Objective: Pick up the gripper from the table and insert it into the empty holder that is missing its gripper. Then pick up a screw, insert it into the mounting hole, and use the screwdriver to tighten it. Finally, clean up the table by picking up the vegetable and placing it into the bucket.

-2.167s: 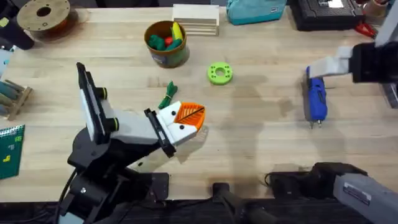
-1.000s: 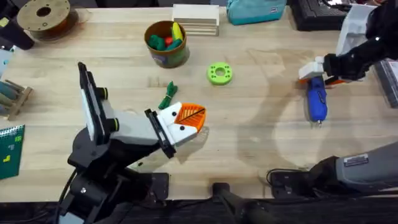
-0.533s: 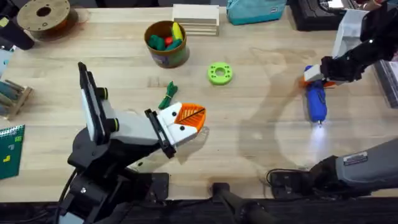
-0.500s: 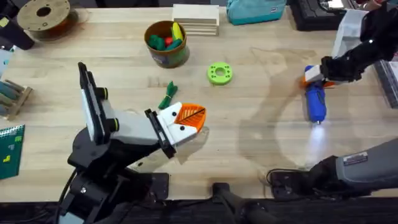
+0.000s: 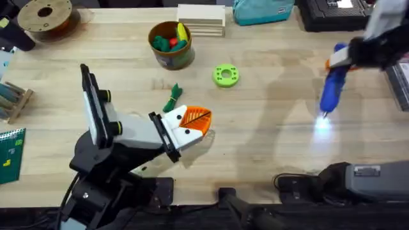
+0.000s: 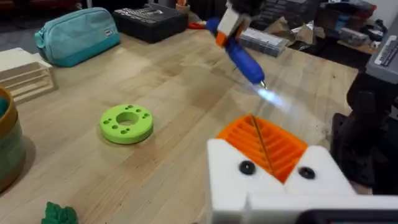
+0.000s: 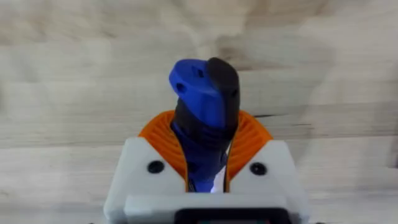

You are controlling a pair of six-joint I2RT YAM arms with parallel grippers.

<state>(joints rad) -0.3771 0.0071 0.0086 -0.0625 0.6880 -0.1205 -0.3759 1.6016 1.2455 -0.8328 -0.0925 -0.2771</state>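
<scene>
Right gripper [image 5: 342, 57]: raised over the right half of the table, its white fingers with orange pads clamped on the upper end of the screwdriver [image 5: 331, 89]. In the right wrist view the blue body sat squarely between the two orange pads [image 7: 158, 140].
Screwdriver: lifted clear of the table [image 5: 268, 147], tilted, bit end pointing down toward the near side. A bright patch of light lay on the wood just beneath the tip. In the left wrist view it [image 6: 244, 57] hung above the wood beyond the left fingers.
Left gripper [image 5: 192, 124]: low over the table at centre-left, fingers pressed together with nothing between them; the orange ribbed pads [image 6: 264, 144] met along a thin seam. Two dark screw heads showed on the white finger blocks.
Vegetable [image 5: 173, 97]: lying on the table just behind the left gripper, between it and the bucket, not touched by either gripper.
Bucket [image 5: 170, 45]: upright at the far centre-left of the table, holding red, green and yellow toy foods.
Green disc [image 5: 225, 75]: flat on the table to the right of the bucket, centre hole up, well apart from both grippers.
Far edge: brown spool [image 5: 45, 16] at the left corner, stacked pale wooden pieces [image 5: 201, 20] beside the bucket, teal pouch [image 5: 262, 11] further right.
</scene>
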